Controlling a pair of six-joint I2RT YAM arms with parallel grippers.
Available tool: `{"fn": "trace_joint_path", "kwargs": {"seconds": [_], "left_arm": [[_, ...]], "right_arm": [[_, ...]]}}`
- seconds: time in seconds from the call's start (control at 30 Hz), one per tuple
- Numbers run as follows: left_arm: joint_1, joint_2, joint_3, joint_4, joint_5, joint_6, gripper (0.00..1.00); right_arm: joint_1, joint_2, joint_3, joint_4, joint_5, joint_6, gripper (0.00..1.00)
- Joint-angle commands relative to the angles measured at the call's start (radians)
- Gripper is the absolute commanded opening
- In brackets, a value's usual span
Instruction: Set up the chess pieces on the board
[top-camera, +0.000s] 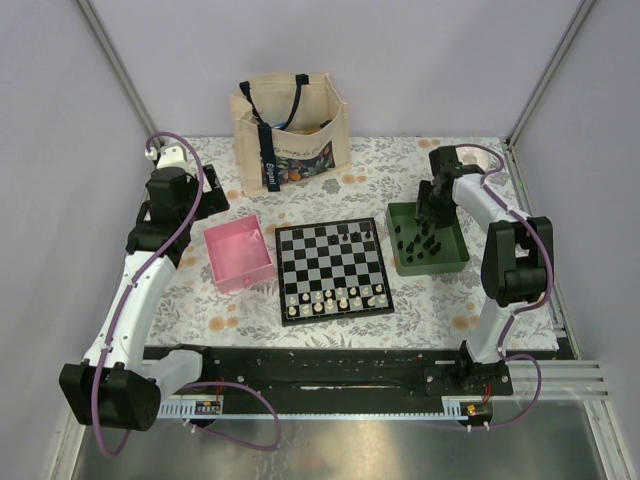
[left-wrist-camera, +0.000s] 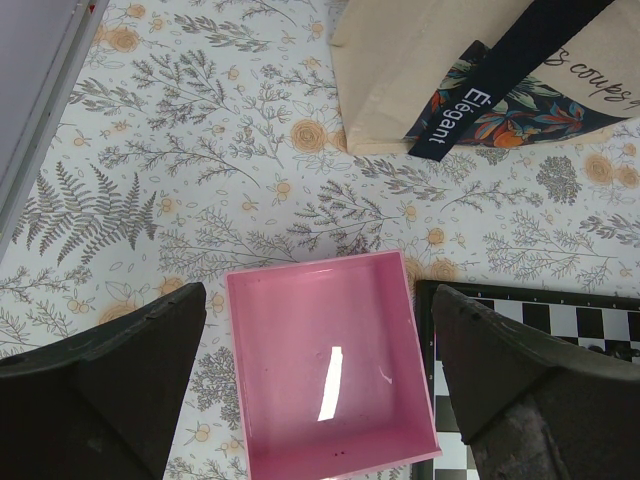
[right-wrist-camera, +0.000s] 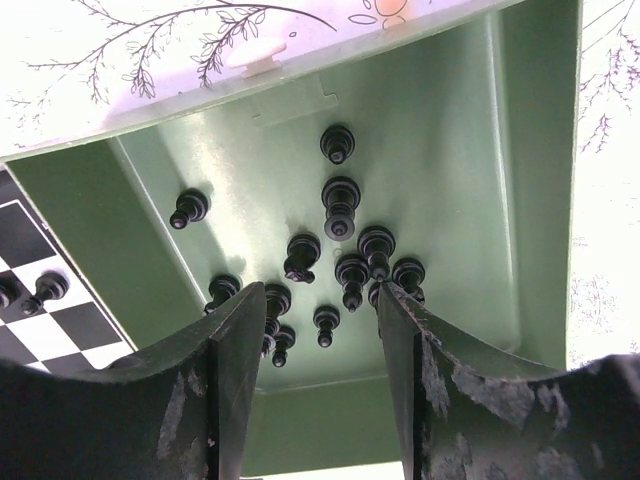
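While floral-cloth table (top-camera: 430, 310) sits btwn pale walls (top-camera: 60, 100) w/ tote bag (top-camera: 290, 135) at back, black chess pieces (right-wrist-camera: 340, 200) mostly lie in green tray (right-wrist-camera: 450, 150), few on board (top-camera: 330, 265). R gripper (right-wrist-camera: 320, 300) spread above them, nothing pinched; L gripper (left-wrist-camera: 320, 295) spread over pink tray (left-wrist-camera: 330, 370).

Chess pieces (top-camera: 427, 240) in green tray (top-camera: 436, 269)

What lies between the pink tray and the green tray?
The board lies between the pink tray and green tray, shown in the top view.
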Motion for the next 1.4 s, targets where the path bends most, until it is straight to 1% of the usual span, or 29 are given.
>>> {"fn": "trace_joint_path", "kwargs": {"seconds": [0.0, 0.57, 0.63, 0.7, 0.83, 0.9, 1.37], "left_arm": [[0.002, -0.009, 0.012, 0.028, 0.003, 0.014, 0.99], [0.001, -0.009, 0.012, 0.030, 0.007, 0.012, 0.99], [0.002, -0.009, 0.012, 0.028, 0.005, 0.012, 0.99], [0.004, -0.012, 0.009, 0.028, 0.003, 0.012, 0.99], [0.002, -0.012, 0.009, 0.028, 0.005, 0.012, 0.99], [0.004, -0.012, 0.012, 0.028, 0.007, 0.012, 0.99], [0.004, -0.012, 0.010, 0.030, 0.005, 0.012, 0.99]], "right_arm": [[-0.006, 0.017, 0.020, 0.020, 0.000, -0.008, 0.57], [-0.006, 0.048, 0.028, 0.020, 0.007, -0.015, 0.53], [-0.006, 0.054, 0.031, 0.020, 0.012, -0.017, 0.51], [-0.006, 0.065, 0.037, 0.020, 0.006, -0.018, 0.47], [-0.006, 0.086, 0.048, 0.020, 0.003, -0.018, 0.46], [-0.006, 0.092, 0.053, 0.020, 0.000, -0.018, 0.44], [-0.009, 0.106, 0.057, 0.048, 0.020, -0.018, 0.42]]}}
